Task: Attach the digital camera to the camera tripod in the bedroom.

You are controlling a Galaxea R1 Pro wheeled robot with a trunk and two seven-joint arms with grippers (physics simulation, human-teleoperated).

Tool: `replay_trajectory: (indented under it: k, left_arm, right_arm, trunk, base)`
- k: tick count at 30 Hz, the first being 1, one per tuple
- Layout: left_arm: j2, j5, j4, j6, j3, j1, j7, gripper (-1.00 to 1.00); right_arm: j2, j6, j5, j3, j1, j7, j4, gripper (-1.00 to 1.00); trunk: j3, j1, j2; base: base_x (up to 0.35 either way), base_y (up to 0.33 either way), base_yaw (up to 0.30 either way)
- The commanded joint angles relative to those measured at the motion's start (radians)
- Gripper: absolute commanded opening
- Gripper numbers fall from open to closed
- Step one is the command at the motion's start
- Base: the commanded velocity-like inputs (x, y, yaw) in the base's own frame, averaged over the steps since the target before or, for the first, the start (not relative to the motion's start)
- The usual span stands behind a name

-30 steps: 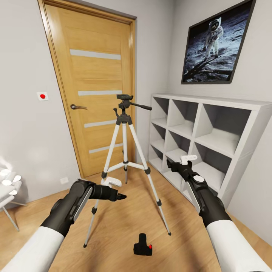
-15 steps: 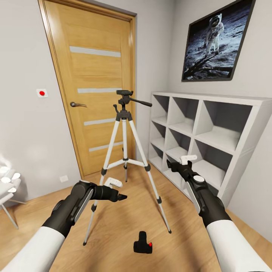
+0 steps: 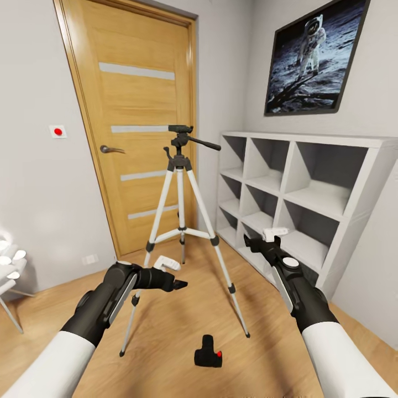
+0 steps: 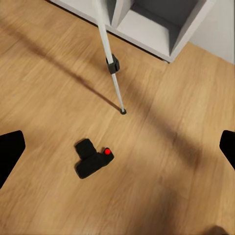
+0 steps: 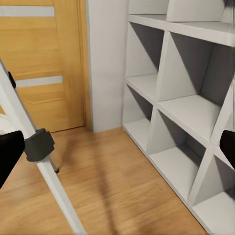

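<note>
Camera (image 3: 208, 352) on the floor plank between my arms, just short of the tripod (image 3: 181, 221) standing before the door (image 3: 135, 121). Left gripper (image 4: 117, 152) hangs spread above it, right gripper (image 5: 117, 152) likewise apart, empty. I judge pickup comes next: descend straight, avoiding the near leg and shelving (image 3: 309, 193).

- The left gripper (image 4: 117, 152) is spread wide; its two dark fingertips (image 4: 10, 152) sit at opposite edges of the view, with bare wood plank floor (image 4: 44, 73) between them.
- The digital camera (image 4: 93, 158) lies on the floor between the fingertips, nearer one of them, touching neither, its red button (image 4: 107, 152) showing.
- Beyond the camera, one leg of the camera tripod (image 4: 111, 63) ends in a black foot on the floor.
- Farther off stands the white cube shelving (image 4: 152, 24).
</note>
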Motion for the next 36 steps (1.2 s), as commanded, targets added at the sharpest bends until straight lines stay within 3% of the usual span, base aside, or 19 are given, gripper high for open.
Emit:
replay_trajectory:
  k: [1, 11, 36]
  left_arm:
    - [0.001, 0.002, -0.002, 0.006, -0.001, -0.001, -0.001, 1.00]
    - [0.001, 0.002, -0.002, 0.004, 0.000, -0.001, 0.002, 1.00]
    - [0.001, 0.002, -0.003, 0.002, 0.001, 0.000, 0.006, 1.00]
  right_arm:
    - [-0.001, 0.006, 0.000, 0.001, -0.001, 0.002, -0.001, 1.00]
    - [-0.001, 0.006, 0.001, 0.002, -0.001, 0.002, -0.001, 1.00]
    - [-0.001, 0.005, 0.002, 0.001, -0.001, 0.000, 0.007, 1.00]
  trunk:
    - [-0.004, 0.004, -0.008]
    - [-0.036, 0.042, -0.078]
    - [-0.114, 0.138, -0.253]
  base:
    - [0.000, 0.000, -0.208]
    - [0.000, 0.000, -0.204]
    - [0.000, 0.000, -0.012]
